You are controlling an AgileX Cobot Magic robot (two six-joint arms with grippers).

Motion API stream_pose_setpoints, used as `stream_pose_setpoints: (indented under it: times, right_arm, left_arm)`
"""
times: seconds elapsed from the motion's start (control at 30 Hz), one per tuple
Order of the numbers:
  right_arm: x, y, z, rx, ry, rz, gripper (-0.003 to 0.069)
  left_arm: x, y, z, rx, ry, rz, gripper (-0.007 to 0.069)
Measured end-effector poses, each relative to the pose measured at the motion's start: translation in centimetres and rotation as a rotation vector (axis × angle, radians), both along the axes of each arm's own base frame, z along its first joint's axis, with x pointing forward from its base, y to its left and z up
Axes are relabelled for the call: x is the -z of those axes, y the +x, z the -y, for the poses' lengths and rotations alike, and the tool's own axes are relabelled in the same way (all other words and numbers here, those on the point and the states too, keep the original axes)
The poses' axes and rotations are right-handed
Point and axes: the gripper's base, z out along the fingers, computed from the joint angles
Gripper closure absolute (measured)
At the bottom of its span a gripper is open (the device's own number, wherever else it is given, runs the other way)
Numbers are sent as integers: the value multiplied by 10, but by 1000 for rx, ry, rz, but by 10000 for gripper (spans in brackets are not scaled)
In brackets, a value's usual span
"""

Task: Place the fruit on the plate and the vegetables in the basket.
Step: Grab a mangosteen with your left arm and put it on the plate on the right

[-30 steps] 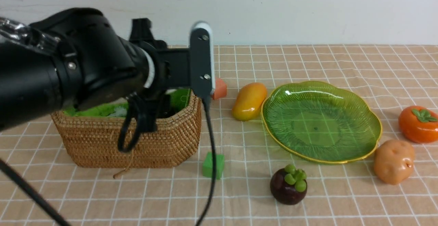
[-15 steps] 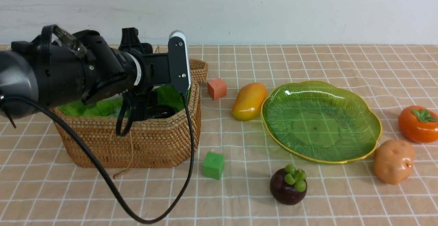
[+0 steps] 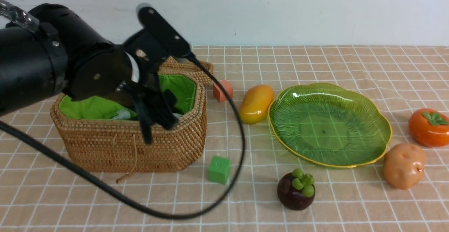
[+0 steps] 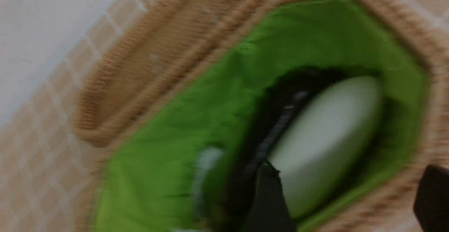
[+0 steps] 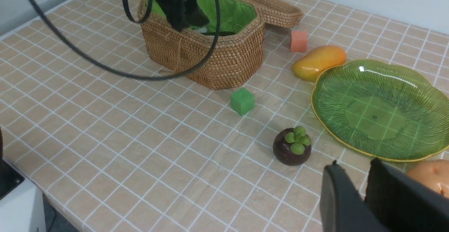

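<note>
The white radish (image 4: 326, 137) lies in the green-lined wicker basket (image 3: 133, 147), with a dark thing (image 4: 280, 97) against it that is too blurred to name. The potato (image 3: 403, 166) sits out on the desk (image 3: 315, 218), just beside the near right rim of the green glass plate (image 3: 329, 126). All three fruits are on the desk around that plate. The mango (image 3: 255, 104) is right at its left rim, the mangosteen (image 3: 295, 191) is in front of it, and the persimmon (image 3: 428, 126) is off to its right. My left jaws hang tilted over the right half of the basket, spread wide with nothing between them. My right jaws are held up high, drawn nearly together and holding nothing. The basket's woven lid (image 3: 191, 67) lies open behind it. An orange cube (image 3: 223, 91) rests between the lid and the mango, and a green cube (image 3: 219, 169) is by the basket's near right corner. My left arm's black cable (image 3: 238, 137) loops down in front.
</note>
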Motion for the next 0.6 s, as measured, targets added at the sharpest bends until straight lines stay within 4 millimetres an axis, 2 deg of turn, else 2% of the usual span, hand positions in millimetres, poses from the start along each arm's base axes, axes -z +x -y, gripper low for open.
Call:
stream_pose_setpoints:
  times: [0.1,0.13,0.17,0.23,0.27,0.3,0.37,0.47,0.5,0.57,0.6]
  right_arm:
    - [0,0,0,6,14,-10,519]
    - [0,0,0,9,20,-15,519]
    - [0,0,0,10,21,-16,519]
    - [0,0,0,19,36,-27,518]
    - [0,0,0,19,36,-27,517]
    - [0,1,1,36,44,-37,517]
    - [1,1,2,64,65,-54,516]
    - [1,-2,4,85,87,-59,516]
    - [1,-3,4,87,90,-59,516]
    - [1,-4,5,89,97,-59,516]
    - [1,-4,5,89,97,-59,516]
  left_arm:
    - [-3,-36,53,69,-149,-215,407]
    - [-3,-43,67,93,-173,-263,450]
    - [-5,-47,75,113,-187,-287,469]
    - [0,-52,106,182,-211,-365,536]
    - [3,-51,110,185,-205,-375,537]
    - [12,-45,127,220,-191,-390,535]
    - [26,-34,142,243,-163,-398,490]
    - [45,-20,157,250,-137,-400,340]
    - [51,-17,160,248,-130,-403,314]
    - [67,-5,170,253,-115,-368,139]
    - [72,-1,172,257,-107,-349,92]
